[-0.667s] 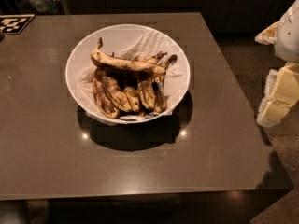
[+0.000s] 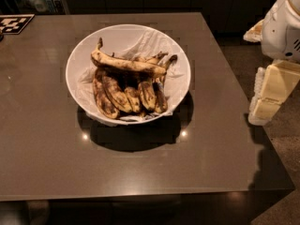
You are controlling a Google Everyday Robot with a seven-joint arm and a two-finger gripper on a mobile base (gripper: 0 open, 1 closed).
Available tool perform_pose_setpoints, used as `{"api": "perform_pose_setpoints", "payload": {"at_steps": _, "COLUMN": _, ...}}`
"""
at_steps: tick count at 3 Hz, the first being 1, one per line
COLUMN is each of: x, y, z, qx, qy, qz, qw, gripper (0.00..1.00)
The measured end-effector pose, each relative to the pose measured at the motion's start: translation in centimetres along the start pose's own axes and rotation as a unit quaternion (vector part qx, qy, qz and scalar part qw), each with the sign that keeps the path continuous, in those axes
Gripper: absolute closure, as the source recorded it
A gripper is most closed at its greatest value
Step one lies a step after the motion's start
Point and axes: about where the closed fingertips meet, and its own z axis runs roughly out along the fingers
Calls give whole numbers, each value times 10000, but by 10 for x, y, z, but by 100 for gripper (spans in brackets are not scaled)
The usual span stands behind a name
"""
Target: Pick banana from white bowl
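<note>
**Camera view: banana resting in the bowl, gripper off to one side**

The banana (image 2: 126, 63) is lying crosswise on top of the pile inside the white bowl (image 2: 70, 74), its dark stem curling up toward the far rim. Shorter, darker bananas (image 2: 126, 95) are sitting bunched side by side beneath it, and it is touching them. A crinkled white liner (image 2: 140, 41) is showing behind and around the fruit. The bowl is standing near the middle of the dark tabletop (image 2: 47, 149). A black-and-white patterned marker (image 2: 14, 23) is lying at the far corner.

The gripper (image 2: 265, 108) is hanging at the right-hand edge of the view, beyond the tabletop's edge, pointing downward and well apart from the bowl. It is holding nothing that can be seen, and whether it is spread or closed cannot be told.
</note>
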Motion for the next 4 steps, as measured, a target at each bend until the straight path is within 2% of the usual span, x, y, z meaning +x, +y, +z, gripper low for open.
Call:
{"api": "perform_pose_setpoints", "payload": {"at_steps": 1, "x": -18, "y": -1, "z": 2, "qx": -26, "qy": 123, "qz": -208, "qw": 9997, "gripper": 0}}
{"api": "perform_pose_setpoints", "payload": {"at_steps": 2, "x": -19, "y": -1, "z": 2, "qx": -22, "qy": 130, "qz": -226, "qw": 9997, "gripper": 0}}
{"api": "perform_pose_setpoints", "payload": {"at_steps": 3, "x": -48, "y": -4, "z": 10, "qx": -128, "qy": 124, "qz": -235, "qw": 9996, "gripper": 0}}
{"api": "perform_pose_setpoints", "payload": {"at_steps": 4, "x": -93, "y": -14, "z": 17, "qx": -220, "qy": 218, "qz": -364, "qw": 9989, "gripper": 0}}
